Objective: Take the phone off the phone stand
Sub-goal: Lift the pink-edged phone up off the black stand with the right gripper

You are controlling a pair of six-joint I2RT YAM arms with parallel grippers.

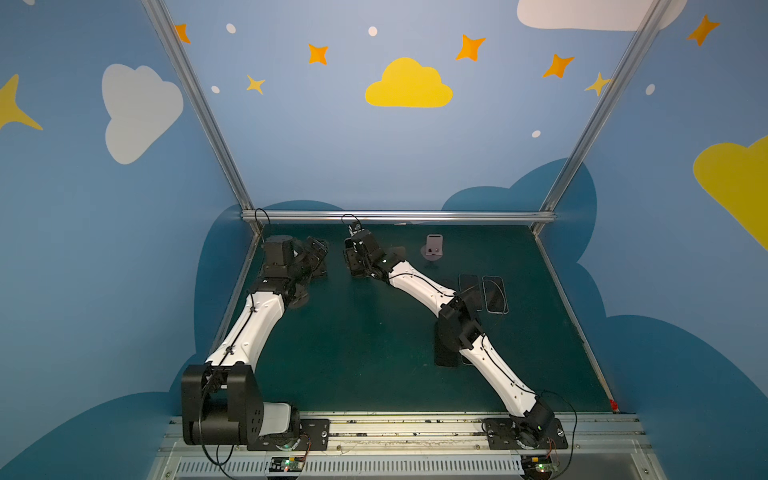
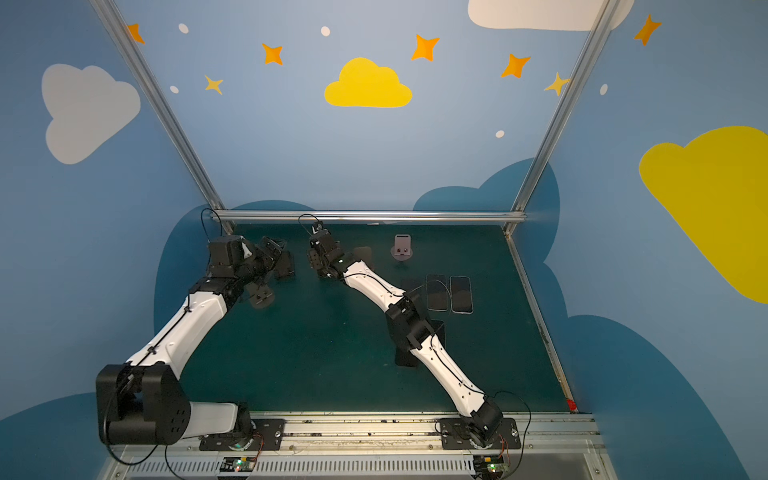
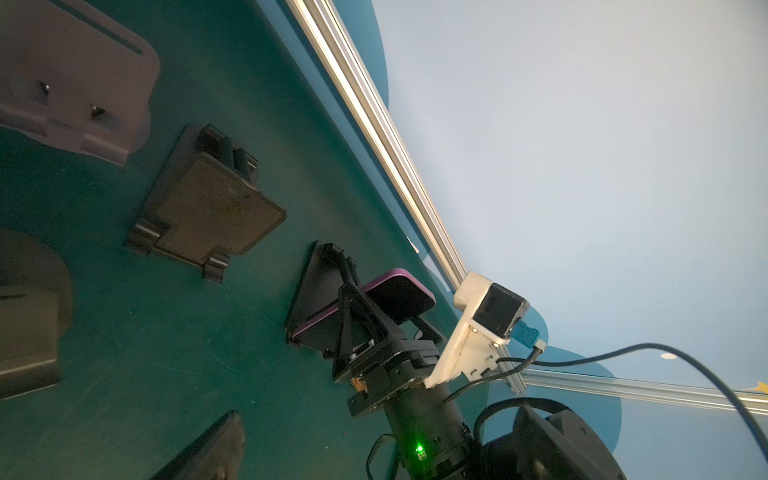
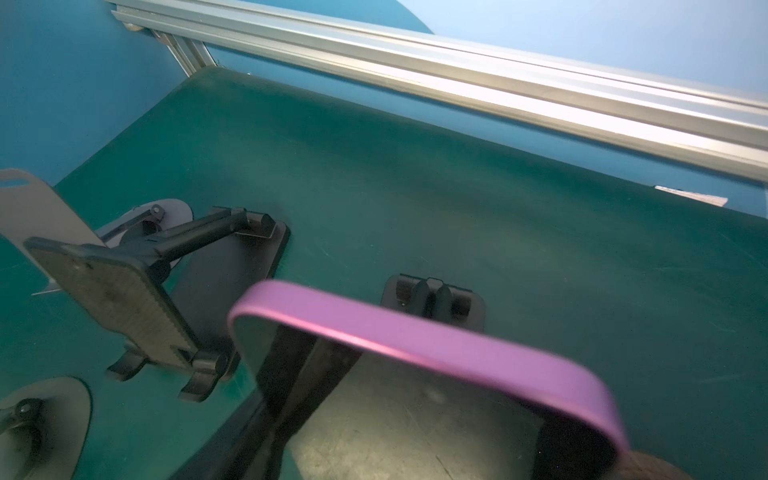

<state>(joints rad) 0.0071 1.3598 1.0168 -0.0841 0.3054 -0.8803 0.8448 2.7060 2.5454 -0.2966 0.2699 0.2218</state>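
A purple-edged phone (image 3: 399,291) leans on a black folding phone stand (image 3: 307,286) near the back of the green table; its lower end sits in the stand's lip. My right gripper (image 3: 386,316) is shut on the phone's sides, one black finger (image 3: 353,316) on each side. In the right wrist view the phone (image 4: 415,345) fills the space between the fingers (image 4: 291,382), with the stand's hinge (image 4: 434,299) behind it. In both top views the right gripper (image 1: 352,261) (image 2: 318,262) hides the phone. My left gripper (image 1: 318,257) (image 2: 280,255) is open and empty, just left of it.
A second black stand (image 3: 208,208) (image 4: 124,299) is between the two grippers. A mauve stand (image 1: 434,247) is at the back right. A round-based stand (image 1: 299,301) lies under the left arm. Two phones (image 1: 471,291) (image 1: 495,294) lie flat at the right. The metal rail (image 1: 399,216) bounds the back.
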